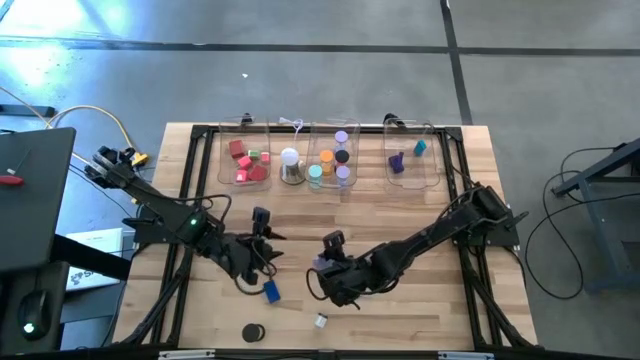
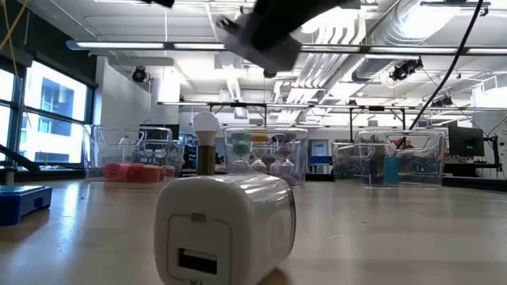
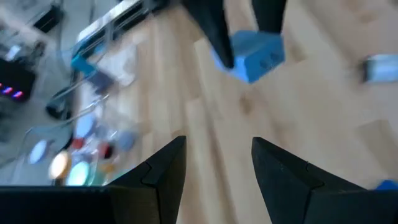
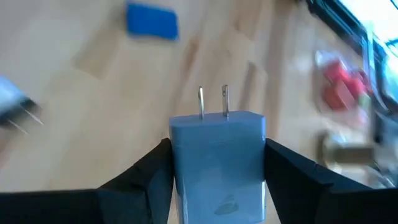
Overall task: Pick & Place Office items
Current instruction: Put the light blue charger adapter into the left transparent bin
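My right gripper [image 1: 322, 262] hangs above the middle of the table, shut on a pale blue wall plug [image 4: 217, 149] whose two metal prongs [image 4: 212, 102] point away from the wrist. The left wrist view shows this plug [image 3: 256, 53] between the right arm's dark fingers. My left gripper [image 3: 217, 149] is open and empty, just left of it above the wood [image 1: 271, 244]. A blue block [image 1: 271, 291], a white plug [image 1: 321, 320] and a black disc [image 1: 252, 332] lie on the table near its front edge. My right gripper pinches the pale blue plug's body by two opposite sides [image 4: 180, 158] between its two fingers. The fingers slant down from the table's right side. The plug is lifted clear of the table, with its prongs sticking out past the fingertips.
Three clear bins stand along the far edge: one with red and pink pieces [image 1: 250, 160], one with orange, teal, purple and black pieces [image 1: 332, 160], one with purple and teal pieces [image 1: 410, 158]. A white dome on a silvery base [image 1: 291, 165] stands between the first two.
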{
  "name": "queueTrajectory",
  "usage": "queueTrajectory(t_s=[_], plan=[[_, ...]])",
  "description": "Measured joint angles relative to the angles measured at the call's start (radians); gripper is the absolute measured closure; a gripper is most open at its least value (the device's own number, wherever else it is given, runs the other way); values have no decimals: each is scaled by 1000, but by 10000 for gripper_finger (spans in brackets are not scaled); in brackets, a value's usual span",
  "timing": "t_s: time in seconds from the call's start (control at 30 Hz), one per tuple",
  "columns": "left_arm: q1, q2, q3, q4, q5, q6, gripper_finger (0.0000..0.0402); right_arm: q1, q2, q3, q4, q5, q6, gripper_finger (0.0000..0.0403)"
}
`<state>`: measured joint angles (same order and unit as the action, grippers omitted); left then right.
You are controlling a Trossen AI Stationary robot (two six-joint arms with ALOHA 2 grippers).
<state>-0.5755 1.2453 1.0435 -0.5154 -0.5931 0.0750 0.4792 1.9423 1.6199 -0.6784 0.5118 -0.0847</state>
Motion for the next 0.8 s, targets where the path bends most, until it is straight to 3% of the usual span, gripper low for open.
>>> queueTrajectory(t_s=[0.23,0.6,0.8], plan=[[-64,4,0,47,106,104,227,-35,-2,0,121,-166,-58,200],[-142,79,0,115,97,599,227,-100,-2,0,179,-301,-78,196],[-132,133,0,173,41,720,227,-112,-2,0,199,-337,-85,203]])
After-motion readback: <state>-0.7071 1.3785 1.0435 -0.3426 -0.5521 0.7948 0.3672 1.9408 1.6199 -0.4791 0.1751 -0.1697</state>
